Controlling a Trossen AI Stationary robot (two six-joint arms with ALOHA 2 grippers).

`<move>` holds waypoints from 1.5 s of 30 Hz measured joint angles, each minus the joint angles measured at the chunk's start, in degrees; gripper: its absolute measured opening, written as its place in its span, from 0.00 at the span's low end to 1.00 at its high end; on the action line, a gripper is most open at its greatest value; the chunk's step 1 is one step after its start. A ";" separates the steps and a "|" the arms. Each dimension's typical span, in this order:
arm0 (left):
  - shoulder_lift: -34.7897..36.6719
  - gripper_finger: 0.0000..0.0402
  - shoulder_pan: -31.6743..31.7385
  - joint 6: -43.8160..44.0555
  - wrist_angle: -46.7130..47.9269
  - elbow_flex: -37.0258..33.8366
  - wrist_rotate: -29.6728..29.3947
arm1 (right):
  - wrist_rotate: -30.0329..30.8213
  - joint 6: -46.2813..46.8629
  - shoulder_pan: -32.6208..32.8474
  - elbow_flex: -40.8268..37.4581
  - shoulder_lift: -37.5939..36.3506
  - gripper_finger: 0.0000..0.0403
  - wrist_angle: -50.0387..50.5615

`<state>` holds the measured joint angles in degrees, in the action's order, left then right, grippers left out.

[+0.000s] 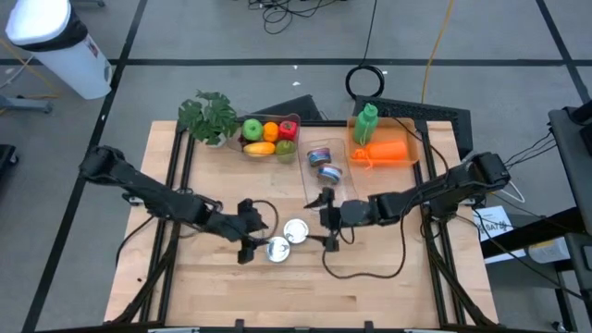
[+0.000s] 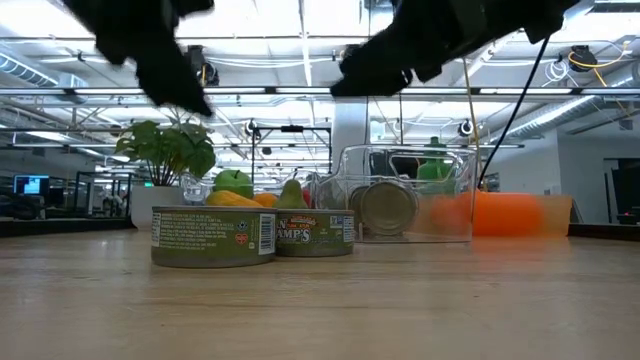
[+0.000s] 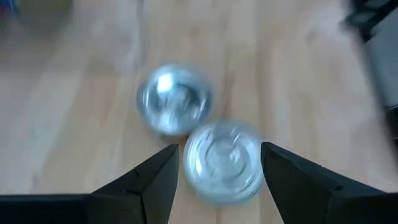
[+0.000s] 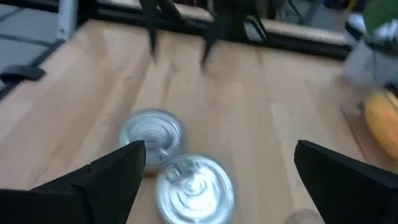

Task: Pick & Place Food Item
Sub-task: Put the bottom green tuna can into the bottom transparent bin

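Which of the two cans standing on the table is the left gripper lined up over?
The can nearer the table's front edge. In the left wrist view it sits between the open left gripper fingers; the other can lies beyond them, closer to the right gripper.

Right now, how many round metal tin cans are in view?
4: two upright on the wooden table, one between the left gripper's open fingers, one beside it; two in the clear tray. More may be hidden.

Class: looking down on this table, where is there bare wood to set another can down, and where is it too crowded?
Free: the wide front strip below the two cans and both grippers, and the left side below the plant. Crowded: the back edge, with the fruit tray, clear bin and orange container, and the middle between left gripper and right gripper.
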<state>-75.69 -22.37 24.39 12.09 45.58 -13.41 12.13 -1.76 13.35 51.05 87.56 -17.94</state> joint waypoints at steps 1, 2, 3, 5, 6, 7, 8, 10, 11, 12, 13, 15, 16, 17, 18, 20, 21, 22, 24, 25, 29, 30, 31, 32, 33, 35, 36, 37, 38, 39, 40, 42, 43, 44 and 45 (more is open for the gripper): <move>-1.70 0.59 0.03 1.54 0.40 0.00 -0.01 | -0.10 -0.54 0.47 0.01 0.35 0.97 -1.18; -3.48 0.59 0.05 2.85 0.66 -0.02 -0.20 | -0.10 -0.76 0.77 0.09 0.43 0.97 -1.52; -5.24 0.59 0.09 4.45 0.45 -0.02 -0.91 | 0.00 -0.91 1.04 0.09 0.42 0.97 -1.40; -8.40 0.59 0.15 8.63 0.23 -0.02 -3.78 | 0.04 -0.56 1.34 0.09 0.43 0.97 -1.57; -10.13 0.59 0.15 10.84 0.27 -0.02 -4.95 | 0.04 -0.49 1.39 0.09 0.43 0.97 -1.67; -11.79 0.59 0.17 12.68 0.25 -0.02 -5.71 | 0.06 -0.48 1.39 0.09 0.43 0.97 -2.05; -13.19 0.59 0.30 14.26 0.33 -0.02 -6.17 | 0.06 -0.46 1.39 0.09 0.43 0.97 -2.45; -15.41 0.59 0.33 16.53 0.72 -0.02 -6.36 | 0.04 -0.46 1.39 0.09 0.41 0.97 -2.90; -16.23 0.59 0.33 17.50 0.69 -0.02 -6.49 | 0.04 -0.44 1.39 0.09 0.41 0.97 -2.96; -16.81 0.59 0.33 18.59 0.81 -0.02 -6.72 | 0.04 -0.36 1.39 0.09 0.41 0.97 -2.96; -17.05 0.59 0.30 19.37 1.26 0.05 -7.16 | 0.04 -0.20 1.39 0.09 0.41 0.97 -2.99; -17.51 0.59 0.22 21.41 2.65 0.07 -8.34 | 0.05 0.11 1.39 0.09 0.41 0.97 -3.10; -17.56 0.59 0.12 22.21 3.91 0.11 -9.15 | 0.04 0.15 1.39 0.09 0.41 0.97 -3.21; -17.58 0.59 0.04 23.39 5.14 0.11 -10.01 | 0.04 0.13 1.39 0.09 0.41 0.97 -3.27; -17.57 0.59 0.00 24.82 6.52 0.11 -10.73 | 0.04 0.13 1.39 0.09 0.41 0.97 -3.27; -17.53 0.59 0.07 28.14 9.72 0.20 -11.71 | 0.04 0.13 1.39 0.09 0.41 0.97 -3.25; -17.48 0.59 0.16 30.09 11.56 0.27 -11.74 | 0.04 0.13 1.39 0.08 0.41 0.97 -3.25; -17.45 0.59 0.26 31.92 13.52 0.31 -11.86 | 0.04 0.13 1.39 0.09 0.41 0.97 -3.25; -17.45 0.59 0.33 35.08 16.82 0.27 -12.30 | 0.04 0.11 1.39 0.08 0.41 0.97 -3.25; -17.45 0.59 0.40 36.22 18.23 0.20 -12.25 | 0.04 0.11 1.39 0.07 0.41 0.97 -3.25; -18.04 0.59 0.37 39.80 21.72 -0.24 -8.26 | 0.04 0.11 1.39 0.07 0.41 0.97 -3.25; -17.81 0.59 0.56 39.84 21.80 -0.18 -7.74 | 0.04 0.11 1.39 0.07 0.41 0.97 -3.25; -17.72 0.59 0.64 39.84 22.14 -0.09 -8.11 | 0.04 0.11 1.39 0.07 0.41 0.97 -3.25; -17.80 0.59 0.66 39.82 22.70 -0.09 -8.91 | 0.04 0.10 1.39 0.07 0.41 0.97 -3.28; -17.90 0.59 0.62 39.88 23.12 -0.11 -9.64 | 0.04 0.09 1.39 0.07 0.41 0.97 -3.34; -17.78 0.59 0.45 39.80 23.76 -0.11 -11.47 | 0.04 0.09 1.39 0.07 0.41 0.97 -3.44; -17.78 0.59 0.32 39.53 23.90 -0.11 -12.24 | 0.04 0.09 1.39 0.07 0.41 0.97 -3.46; -17.80 0.59 0.22 39.00 24.05 -0.11 -12.71 | 0.04 0.06 1.39 0.07 0.41 0.97 -3.49; -17.80 0.59 0.11 38.50 24.13 -0.11 -13.37 | 0.04 0.06 1.39 0.07 0.41 0.97 -3.49; -17.78 0.59 0.11 38.12 24.31 -0.11 -14.12 | 0.04 0.06 1.39 0.07 0.41 0.97 -3.49; -17.76 0.59 0.11 38.01 24.66 -0.11 -14.85 | 0.04 0.06 1.38 0.07 0.41 0.97 -3.49; -17.50 0.58 0.11 37.78 25.15 -0.11 -16.02 | 0.04 0.04 1.37 0.07 0.41 0.97 -3.49; -17.23 0.57 0.12 37.72 25.38 -0.11 -16.73 | 0.04 0.04 1.37 0.07 0.41 0.97 -3.49; -16.92 0.56 0.22 37.38 25.65 -0.11 -17.37 | 0.04 0.04 1.37 0.07 0.41 0.97 -3.49; -16.50 0.54 0.24 36.53 26.32 -0.11 -17.96 | 0.04 0.04 1.37 0.07 0.41 0.97 -3.46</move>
<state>-92.19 -22.13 60.92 38.41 45.47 -31.37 12.16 -1.72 14.72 51.11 87.96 -21.41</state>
